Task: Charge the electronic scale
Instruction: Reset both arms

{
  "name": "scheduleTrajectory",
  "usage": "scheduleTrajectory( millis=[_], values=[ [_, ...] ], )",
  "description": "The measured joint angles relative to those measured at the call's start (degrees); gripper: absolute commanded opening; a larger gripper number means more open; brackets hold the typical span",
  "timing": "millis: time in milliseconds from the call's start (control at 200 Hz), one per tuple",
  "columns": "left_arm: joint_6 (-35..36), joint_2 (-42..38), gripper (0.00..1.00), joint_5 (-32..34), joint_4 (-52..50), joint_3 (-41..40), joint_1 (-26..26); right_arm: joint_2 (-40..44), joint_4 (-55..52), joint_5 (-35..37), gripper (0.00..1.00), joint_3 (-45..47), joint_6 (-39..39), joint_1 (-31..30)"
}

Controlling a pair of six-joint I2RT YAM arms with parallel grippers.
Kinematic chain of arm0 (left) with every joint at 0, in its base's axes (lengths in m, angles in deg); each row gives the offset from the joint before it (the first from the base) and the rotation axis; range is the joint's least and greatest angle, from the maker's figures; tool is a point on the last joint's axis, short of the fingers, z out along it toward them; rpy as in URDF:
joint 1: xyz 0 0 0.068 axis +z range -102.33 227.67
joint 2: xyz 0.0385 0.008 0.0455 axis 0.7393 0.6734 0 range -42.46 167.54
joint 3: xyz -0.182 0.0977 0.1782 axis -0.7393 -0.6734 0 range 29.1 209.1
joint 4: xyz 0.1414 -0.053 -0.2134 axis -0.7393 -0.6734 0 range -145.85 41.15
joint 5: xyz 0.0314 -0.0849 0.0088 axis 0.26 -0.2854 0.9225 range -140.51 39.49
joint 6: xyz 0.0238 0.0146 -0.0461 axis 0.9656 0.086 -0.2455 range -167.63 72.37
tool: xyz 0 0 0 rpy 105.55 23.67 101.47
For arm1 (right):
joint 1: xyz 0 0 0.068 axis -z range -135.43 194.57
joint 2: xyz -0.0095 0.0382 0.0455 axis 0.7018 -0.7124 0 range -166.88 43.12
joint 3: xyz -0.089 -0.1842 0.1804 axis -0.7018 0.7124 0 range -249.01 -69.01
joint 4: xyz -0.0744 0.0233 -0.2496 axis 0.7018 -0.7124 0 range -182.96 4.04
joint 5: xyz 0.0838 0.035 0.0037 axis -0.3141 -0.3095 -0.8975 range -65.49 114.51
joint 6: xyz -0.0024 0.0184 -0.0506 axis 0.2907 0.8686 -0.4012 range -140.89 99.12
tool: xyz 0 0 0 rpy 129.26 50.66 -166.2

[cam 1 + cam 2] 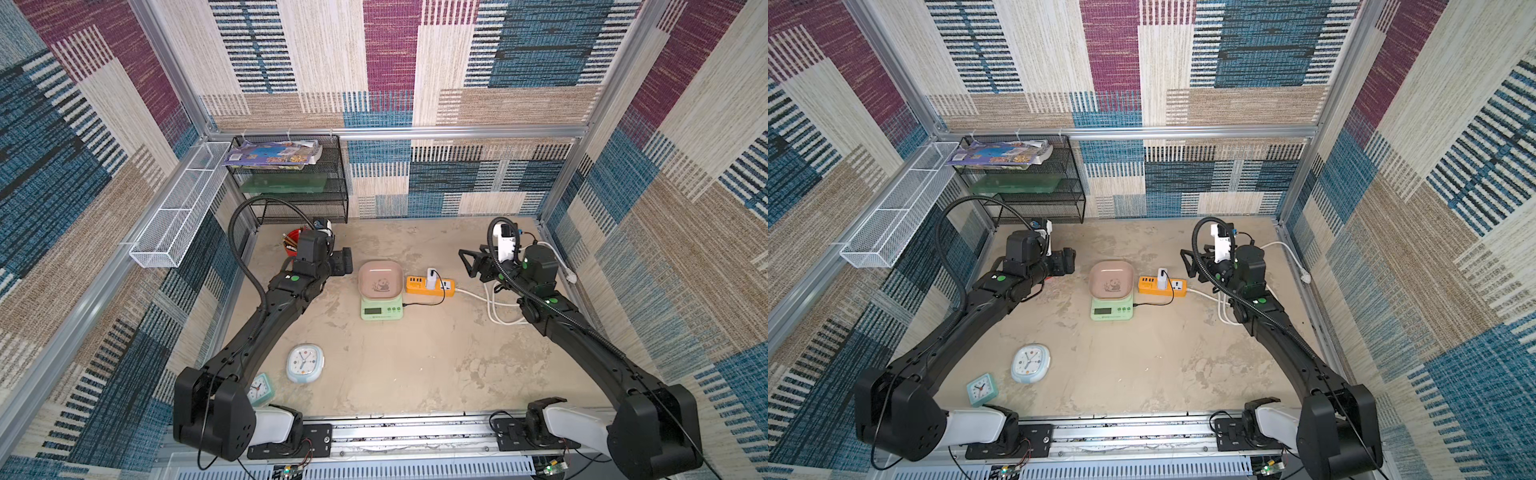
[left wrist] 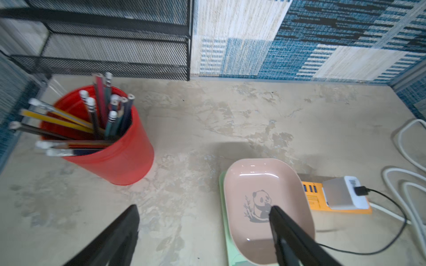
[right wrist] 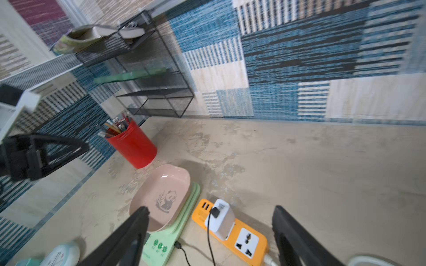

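- The electronic scale [image 1: 381, 308] sits on the table [image 1: 415, 365], a black cable [image 1: 419, 304] running from its side to the white charger [image 1: 432, 277] on the orange power strip [image 1: 415, 286] just beside it.
- My left gripper [image 2: 204, 208] and my right gripper [image 3: 211, 208] hang on either side, jaws wide apart, holding nothing.

No legible words or brand anywhere.
- electronic scale [image 3: 159, 249]: there's a line of small print under the display [image 1: 376, 310] and captions under the green clover buttons [image 3: 159, 244], all too blurred to read.
- The tray [image 2: 288, 175] has only a panda drawing [image 2: 259, 203], no text.
- White charger [image 2: 341, 195] on the orange power strip [image 3: 244, 244]: probably a QR-code label, not decodable.
- Round clock [image 1: 304, 363] near the bench's front-left corner: dial numerals are too small to read.
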Motion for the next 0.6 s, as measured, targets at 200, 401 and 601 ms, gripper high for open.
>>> scheduleTrajectory(
  millis=[200, 401, 601],
  values=[
    [4.3, -8.2, 0.99, 7.9, 5.4, -8.5, 1.6, 4.7, 1.0, 10.4, 0.95, 4.0, 2.9, 3.7],
    [7.4, -12.4, 0.99, 12.5, 9.6, -14.6, 3.5, 6.0, 1.6, 17.8, 0.95, 5.5, 5.1, 7.3],
    [9.6, -13.9, 0.99, 16.2, 13.2, -20.9, 5.9, 7.3, 3.3, 20.1, 0.95, 8.6, 5.8, 13.0]
  ],
)
